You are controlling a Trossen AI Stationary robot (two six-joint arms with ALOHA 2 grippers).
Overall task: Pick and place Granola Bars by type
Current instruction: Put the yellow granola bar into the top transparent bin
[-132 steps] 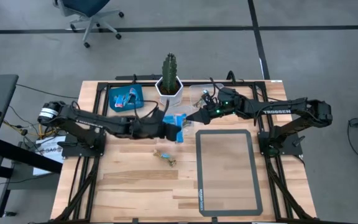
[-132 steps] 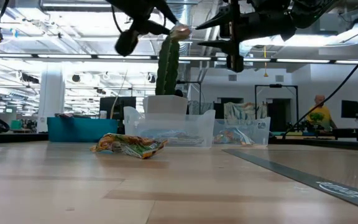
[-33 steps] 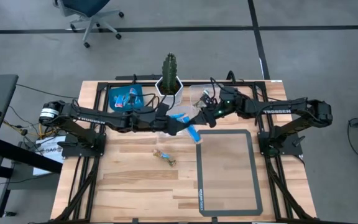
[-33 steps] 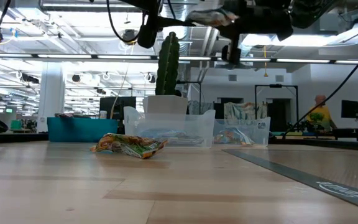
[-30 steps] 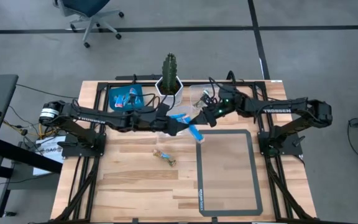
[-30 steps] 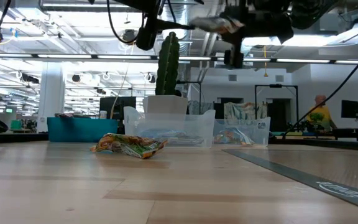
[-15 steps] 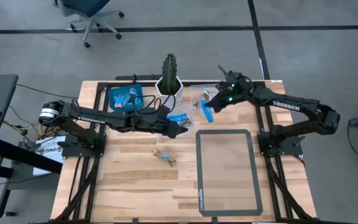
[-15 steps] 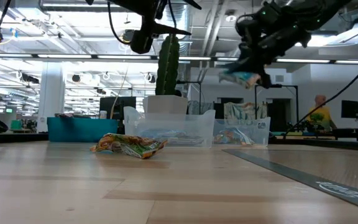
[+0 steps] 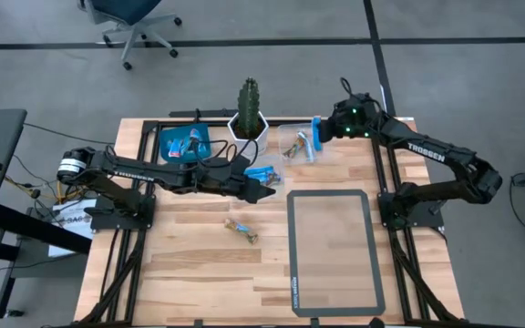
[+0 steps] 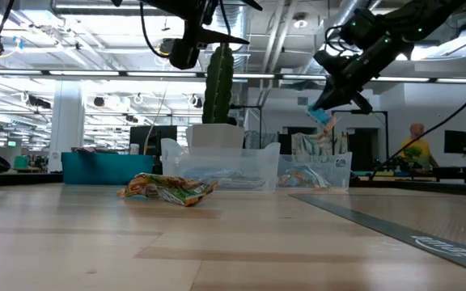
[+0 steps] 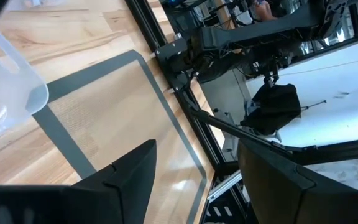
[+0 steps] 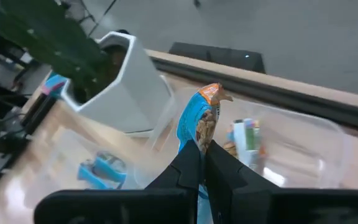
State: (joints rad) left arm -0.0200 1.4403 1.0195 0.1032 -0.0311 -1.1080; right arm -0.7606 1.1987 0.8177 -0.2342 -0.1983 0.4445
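Swung from desk centre, right tool [image 9: 317, 133] grips a blue bar [image 9: 316, 128] above the clear container [image 9: 296, 144].
Releasing early risks missing it; left tool [image 9: 264, 191] hangs open.

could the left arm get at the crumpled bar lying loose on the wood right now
Probably yes: the left end effector is open, holding nothing, and the crumpled bar lies alone on bare table just in front of it.

grey floor [image 9: 44, 73] with dark lines, an office chair [image 9: 135, 23], bright ceiling lights [image 10: 71, 48].
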